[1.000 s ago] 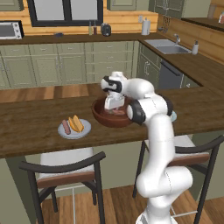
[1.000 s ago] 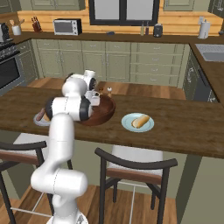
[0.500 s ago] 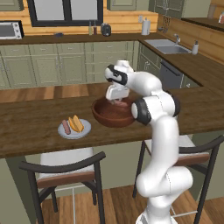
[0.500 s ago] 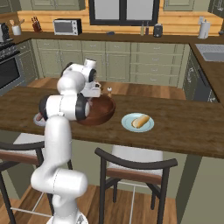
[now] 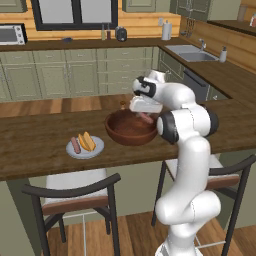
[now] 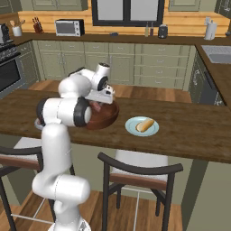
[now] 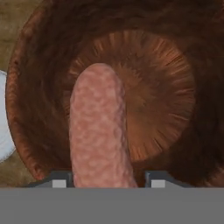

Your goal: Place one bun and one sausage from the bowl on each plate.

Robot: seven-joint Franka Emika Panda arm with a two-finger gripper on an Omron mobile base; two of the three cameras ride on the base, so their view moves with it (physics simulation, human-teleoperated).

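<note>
Now your gripper [image 7: 105,178] is clamped on the sausage [image 7: 99,131]: the two dark fingertips [image 7: 60,179] sit tight against its sides, and the rod runs straight out from between them, hanging above the middle of the bowl [image 7: 41,48]. From the left base camera the sausage [image 5: 146,118] pokes out below the hand, above the bowl's [image 5: 131,127] hollow. Lift until it clears the rim, then carry it level. I judge it belongs on the pale blue-green plate [image 6: 142,126], which holds only a bun [image 6: 145,124]. The other plate [image 5: 85,147] already carries both a bun [image 5: 87,141] and a sausage [image 5: 75,145]. The held sausage is a smooth, mottled pink cylinder with a rounded end, so it could swivel in the grip. The bowl is dark, ringed wood, deep and bare inside.
</note>
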